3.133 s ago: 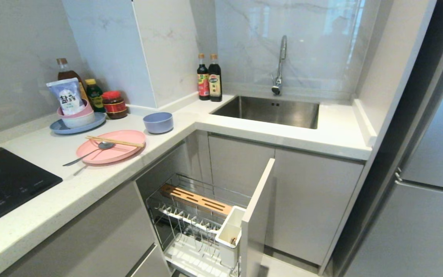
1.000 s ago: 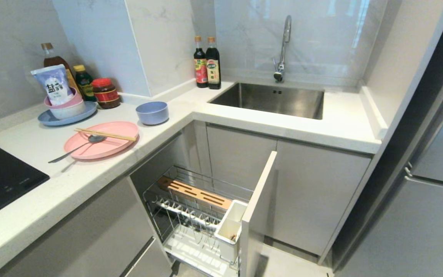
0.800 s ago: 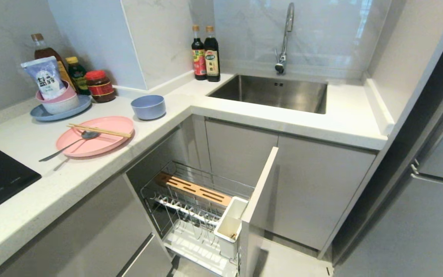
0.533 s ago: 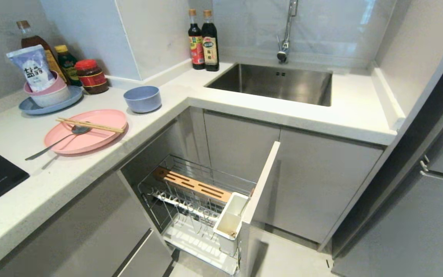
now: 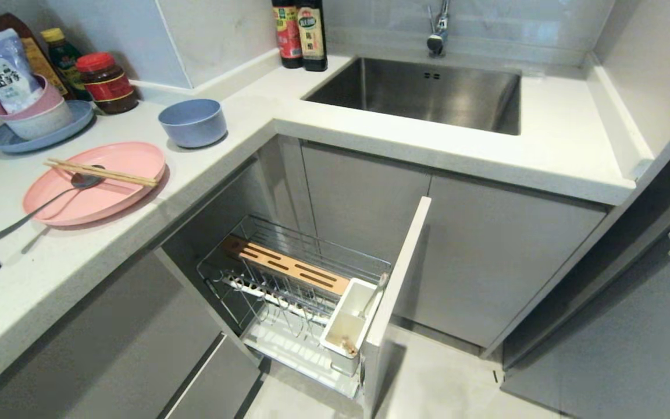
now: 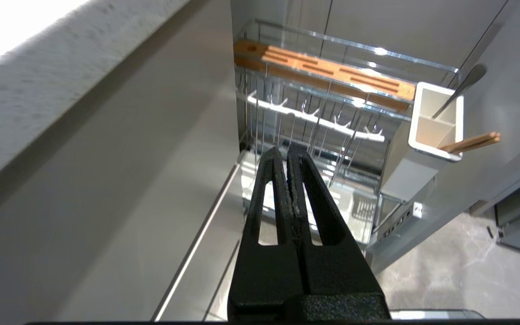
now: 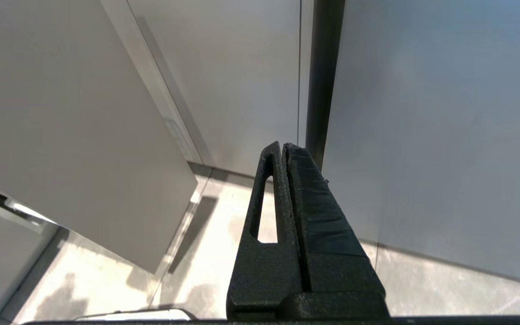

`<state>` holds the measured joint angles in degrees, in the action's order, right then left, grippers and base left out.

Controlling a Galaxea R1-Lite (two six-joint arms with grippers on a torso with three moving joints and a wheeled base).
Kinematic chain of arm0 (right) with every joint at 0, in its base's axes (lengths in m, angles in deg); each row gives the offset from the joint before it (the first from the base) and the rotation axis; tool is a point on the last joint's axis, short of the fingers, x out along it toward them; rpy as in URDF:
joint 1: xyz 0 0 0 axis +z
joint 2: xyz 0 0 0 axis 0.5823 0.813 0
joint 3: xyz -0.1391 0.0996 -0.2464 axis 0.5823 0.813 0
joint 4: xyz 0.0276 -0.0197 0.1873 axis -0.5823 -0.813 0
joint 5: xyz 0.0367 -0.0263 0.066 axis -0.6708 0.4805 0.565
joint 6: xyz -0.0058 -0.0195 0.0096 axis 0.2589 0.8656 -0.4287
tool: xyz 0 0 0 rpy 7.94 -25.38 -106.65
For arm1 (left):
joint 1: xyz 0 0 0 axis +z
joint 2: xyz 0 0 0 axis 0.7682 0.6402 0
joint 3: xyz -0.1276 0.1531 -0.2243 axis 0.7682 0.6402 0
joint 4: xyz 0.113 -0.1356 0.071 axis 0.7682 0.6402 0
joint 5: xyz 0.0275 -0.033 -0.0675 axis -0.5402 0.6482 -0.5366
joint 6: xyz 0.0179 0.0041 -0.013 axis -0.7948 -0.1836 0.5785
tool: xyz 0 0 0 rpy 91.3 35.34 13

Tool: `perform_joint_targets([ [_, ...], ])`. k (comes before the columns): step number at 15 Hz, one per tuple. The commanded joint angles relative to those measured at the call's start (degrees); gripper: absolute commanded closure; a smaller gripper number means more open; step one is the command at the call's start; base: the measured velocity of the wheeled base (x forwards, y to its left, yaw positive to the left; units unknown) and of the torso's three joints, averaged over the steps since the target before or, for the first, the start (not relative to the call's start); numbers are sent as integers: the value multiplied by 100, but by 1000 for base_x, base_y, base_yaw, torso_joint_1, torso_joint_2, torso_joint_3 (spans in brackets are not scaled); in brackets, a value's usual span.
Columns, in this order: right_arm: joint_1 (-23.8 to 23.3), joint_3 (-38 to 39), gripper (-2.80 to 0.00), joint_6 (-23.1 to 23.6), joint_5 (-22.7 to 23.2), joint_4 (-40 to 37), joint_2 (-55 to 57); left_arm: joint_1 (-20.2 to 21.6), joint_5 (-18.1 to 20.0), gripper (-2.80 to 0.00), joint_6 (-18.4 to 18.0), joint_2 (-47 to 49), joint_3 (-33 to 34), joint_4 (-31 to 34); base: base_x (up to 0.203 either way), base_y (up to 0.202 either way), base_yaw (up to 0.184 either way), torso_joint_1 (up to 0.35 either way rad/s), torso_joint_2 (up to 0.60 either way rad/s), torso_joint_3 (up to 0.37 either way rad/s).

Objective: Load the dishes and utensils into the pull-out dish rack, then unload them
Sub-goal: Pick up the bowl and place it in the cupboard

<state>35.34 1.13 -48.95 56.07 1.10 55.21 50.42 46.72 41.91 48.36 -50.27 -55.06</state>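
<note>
Chopsticks [image 5: 101, 173] and spoon [image 5: 41, 203] are lying across the pink plate [image 5: 93, 192] on the counter [image 5: 207, 169], the blue bowl [image 5: 192, 121] sitting just behind; the dish rack [image 5: 288, 291] is standing pulled out below. Left gripper [image 6: 286, 153] is hanging clenched and empty before the rack. Right gripper [image 7: 281, 149] is hanging clenched, empty, above the floor [image 7: 206, 253].

Salt pouch [image 5: 2, 73]: large dark Chinese characters on the front; the top one reads 盐, the rest is not legible. Two dark bottles [image 5: 299, 32] beside the sink: printed labels, text too small to read. Red-lidded jar [image 5: 105, 81]: label text not legible. Neither wrist view shows any text near the jaws.
</note>
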Motion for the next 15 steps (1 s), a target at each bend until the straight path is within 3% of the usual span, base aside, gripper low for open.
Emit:
perform_joint_targets([
  [1,0,0,0,-3,0,2,-24,3,0,0,0,11,0,2,0,0,0,7,2,-193],
  [15,0,0,0,-3,0,2,-24,3,0,0,8,11,0,-7,0,0,0,4,2,-197],
])
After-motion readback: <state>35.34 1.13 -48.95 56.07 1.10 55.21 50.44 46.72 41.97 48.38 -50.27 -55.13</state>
